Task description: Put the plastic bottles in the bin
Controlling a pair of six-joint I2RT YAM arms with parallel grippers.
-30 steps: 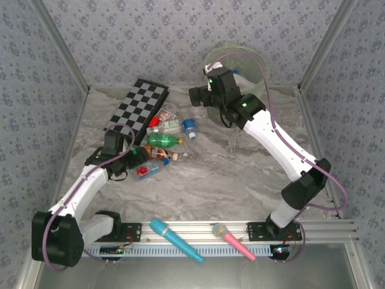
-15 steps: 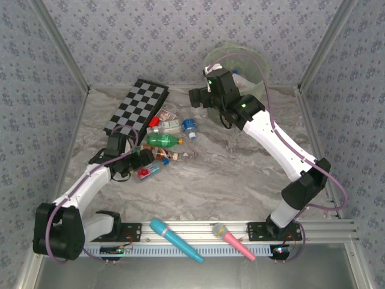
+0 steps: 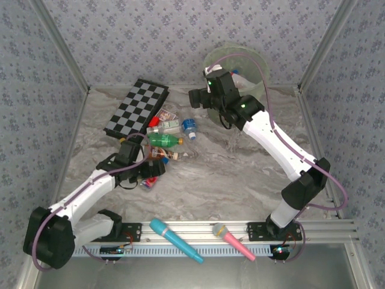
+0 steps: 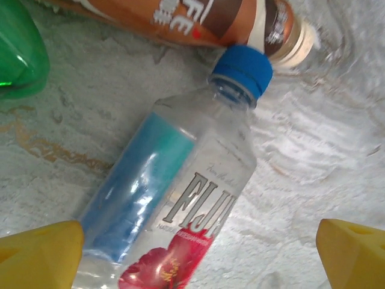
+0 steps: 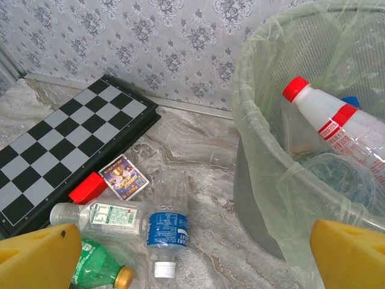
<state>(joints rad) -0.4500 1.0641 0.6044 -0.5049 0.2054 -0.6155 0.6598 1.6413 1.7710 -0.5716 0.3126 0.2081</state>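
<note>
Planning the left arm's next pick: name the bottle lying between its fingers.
The clear blue-capped Fiji bottle, on its side between the left gripper's open fingers. The brown bottle and green bottle lie beyond it.

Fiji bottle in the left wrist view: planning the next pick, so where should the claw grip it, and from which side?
Probably the labelled mid-body, from straight above: the Fiji bottle lies flat on the table, with the open left claw astride it.
</note>
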